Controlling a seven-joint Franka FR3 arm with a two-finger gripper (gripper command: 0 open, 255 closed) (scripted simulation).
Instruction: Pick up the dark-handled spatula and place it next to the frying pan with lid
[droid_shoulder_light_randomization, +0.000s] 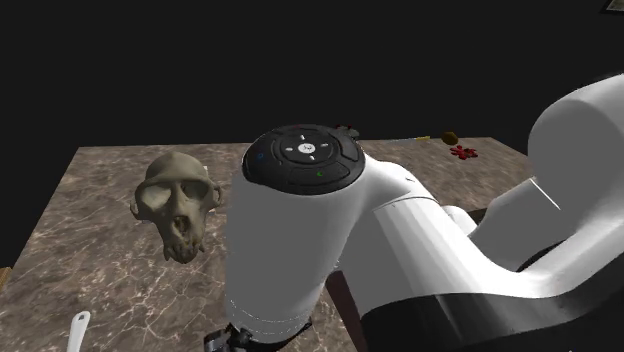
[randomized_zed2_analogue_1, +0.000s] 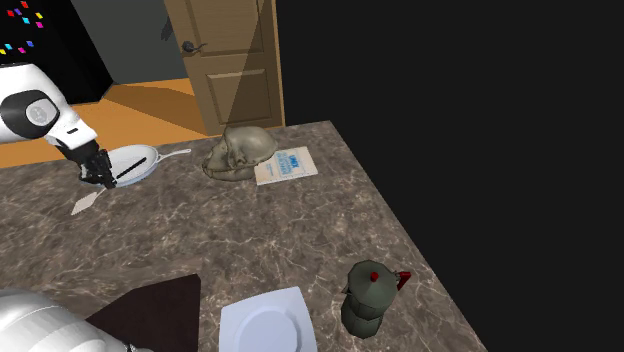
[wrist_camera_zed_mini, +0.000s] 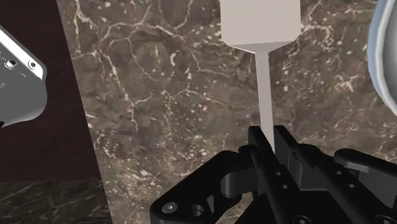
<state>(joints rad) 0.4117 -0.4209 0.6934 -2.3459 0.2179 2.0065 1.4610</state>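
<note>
My black gripper (wrist_camera_zed_mini: 268, 137) is shut on the thin pale shaft of the spatula (wrist_camera_zed_mini: 259, 28), whose broad white blade points away from the fingers over the marbled table top. In the second exterior view the gripper (randomized_zed2_analogue_1: 100, 175) hangs low at the table's far left. There the spatula's blade (randomized_zed2_analogue_1: 85, 203) lies on the near side and its dark handle reaches over the rim of the pale frying pan (randomized_zed2_analogue_1: 135, 160). I cannot tell whether the blade touches the table. The pan's rim (wrist_camera_zed_mini: 385, 51) lies close beside the spatula.
A grey-brown skull (randomized_zed2_analogue_1: 238, 152) and a white-blue booklet (randomized_zed2_analogue_1: 286, 165) lie past the pan. A white plate (randomized_zed2_analogue_1: 268, 322), a dark moka pot (randomized_zed2_analogue_1: 370, 297) and a dark mat (randomized_zed2_analogue_1: 150, 310) are at the near end. A door (randomized_zed2_analogue_1: 225, 60) stands behind.
</note>
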